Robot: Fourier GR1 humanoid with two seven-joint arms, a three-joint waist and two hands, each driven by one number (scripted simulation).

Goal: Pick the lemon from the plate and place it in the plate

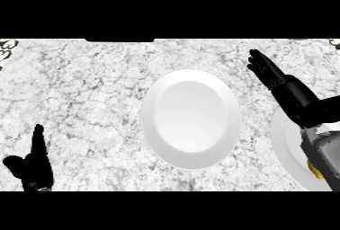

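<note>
Resting at the lower left, the left hand (32, 164) has straight fingers and holds nothing. On the grey marbled counter (79, 90) lies a smooth white oval plate (190, 119). The right hand (279, 83) is open and flat above a second plate (287, 143), where the yellow lemon (313, 169) peeks beside the forearm.

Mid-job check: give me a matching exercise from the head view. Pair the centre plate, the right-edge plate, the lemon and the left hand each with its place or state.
Things:
1. centre plate
2. right-edge plate
3. lemon
4. left hand

Places or states:
A. a yellow sliver showing beside the right forearm
B. open, resting at the lower left, fingers up
C. bare, in the middle of the counter
D. partly under the right forearm, cut off by the frame

Pairs: 1-C, 2-D, 3-A, 4-B
</note>
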